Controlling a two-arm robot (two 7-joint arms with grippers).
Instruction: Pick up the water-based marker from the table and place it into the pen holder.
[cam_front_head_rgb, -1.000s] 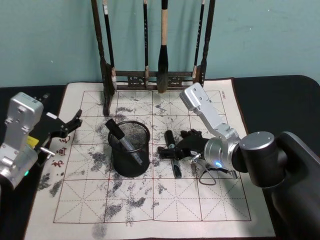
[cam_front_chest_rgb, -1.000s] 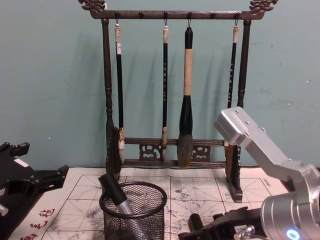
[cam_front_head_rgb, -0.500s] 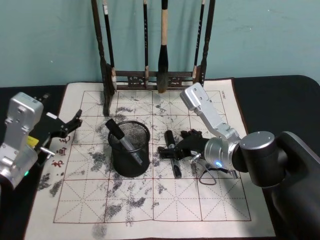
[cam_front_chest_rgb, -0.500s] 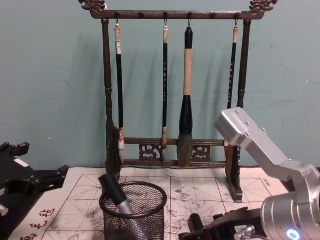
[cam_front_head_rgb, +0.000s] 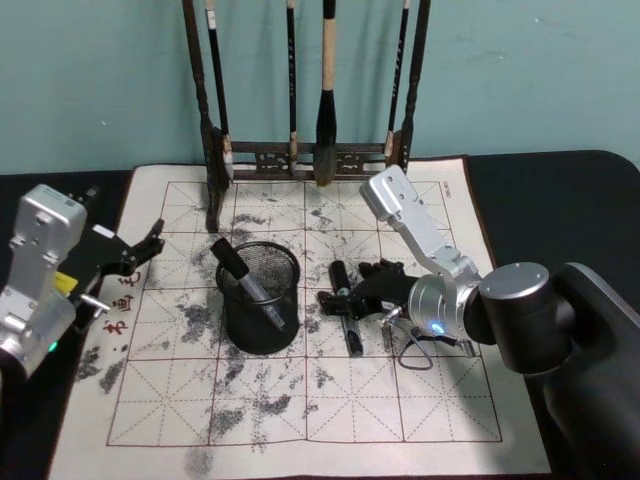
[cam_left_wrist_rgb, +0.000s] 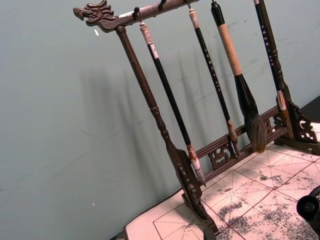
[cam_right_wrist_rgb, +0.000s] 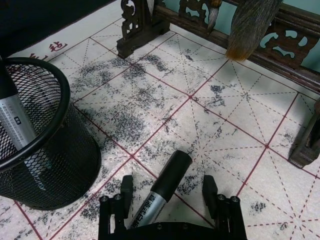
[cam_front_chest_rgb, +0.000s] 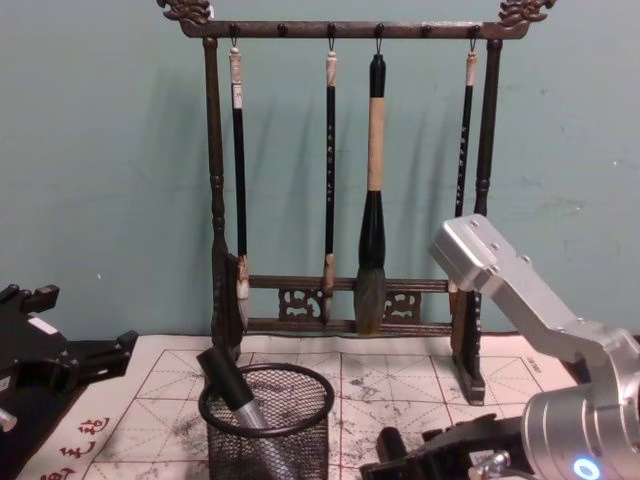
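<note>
Black table (cam_front_head_rgb: 560, 200), far edge against a teal wall. Across most of it a pale gridded mat (cam_front_head_rgb: 330, 400), heavily ink-stained, red characters near its left border.

Brush rack (cam_front_chest_rgb: 215, 200) of dark wood at the mat's far edge, upright, carved ends on the top bar; four brushes (cam_front_chest_rgb: 372, 200) hang from it.

Right arm (cam_front_head_rgb: 515, 310) comes in from the near right, silver and black, bent low over the middle of the mat. Left arm (cam_front_head_rgb: 40, 270) sits at the left edge of the mat, off the work.

Pen holder (cam_front_head_rgb: 255, 330) upright on the mat, left of centre, just left of the right arm's wrist. One marker in the cup (cam_front_head_rgb: 245, 280), leaning, black cap up against the far-left rim.

Right gripper (cam_right_wrist_rgb: 168, 181) low on the mat just right of the pen holder, fingers (cam_right_wrist_rgb: 126, 186) released and spread. Water-based marker (cam_right_wrist_rgb: 172, 170) lies flat on the mat between them, black cap pointing toward the rack, grey barrel running back under the gripper body; a gap shows on each side of the cap.

Left gripper (cam_front_head_rgb: 150, 243) above the mat's left border, well apart from the holder, tips parted, gripping nothing
</note>
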